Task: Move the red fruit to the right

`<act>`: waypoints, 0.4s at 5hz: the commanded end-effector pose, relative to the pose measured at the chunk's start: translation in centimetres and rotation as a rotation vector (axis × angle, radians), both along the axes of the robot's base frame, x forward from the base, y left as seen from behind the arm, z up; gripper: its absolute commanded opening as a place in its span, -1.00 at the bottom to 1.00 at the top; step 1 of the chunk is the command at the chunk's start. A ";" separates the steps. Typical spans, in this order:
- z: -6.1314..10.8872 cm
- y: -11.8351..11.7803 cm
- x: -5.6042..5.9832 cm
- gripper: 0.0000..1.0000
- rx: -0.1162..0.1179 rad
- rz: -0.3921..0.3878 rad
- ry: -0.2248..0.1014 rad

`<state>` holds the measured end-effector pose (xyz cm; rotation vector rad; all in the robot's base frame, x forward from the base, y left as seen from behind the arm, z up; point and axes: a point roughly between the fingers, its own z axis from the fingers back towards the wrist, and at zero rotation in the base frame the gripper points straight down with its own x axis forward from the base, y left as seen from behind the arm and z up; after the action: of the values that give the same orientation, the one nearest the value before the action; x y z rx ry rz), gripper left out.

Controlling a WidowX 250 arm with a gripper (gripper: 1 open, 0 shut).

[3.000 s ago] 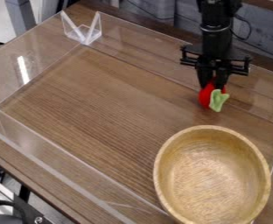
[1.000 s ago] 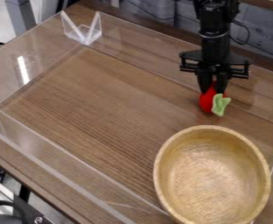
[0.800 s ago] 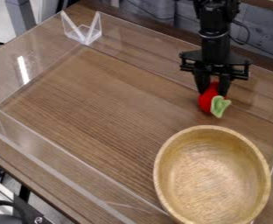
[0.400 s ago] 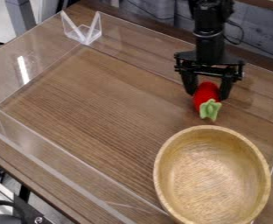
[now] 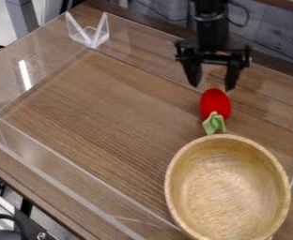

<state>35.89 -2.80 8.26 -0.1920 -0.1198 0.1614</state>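
Tool [image 5: 212, 79] spread wide, empty, above red fruit [image 5: 214, 104]; wooden bowl [image 5: 228, 187] near.

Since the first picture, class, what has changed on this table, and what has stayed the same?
The gripper let go of the red fruit and rose up and to the left in the picture, jaws now open. The fruit, earlier pinched between the fingers, now lies free on the table, a little lower in the picture, green end toward the bowl. The bowl and the clear walls stayed put.
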 end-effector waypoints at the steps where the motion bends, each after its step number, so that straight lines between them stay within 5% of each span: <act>1: 3.8 0.9 0.1 1.00 -0.010 0.009 -0.090; 2: 5.0 1.6 -0.2 1.00 -0.009 0.017 -0.112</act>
<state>35.47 -1.48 11.11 -0.2060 -0.1664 0.1736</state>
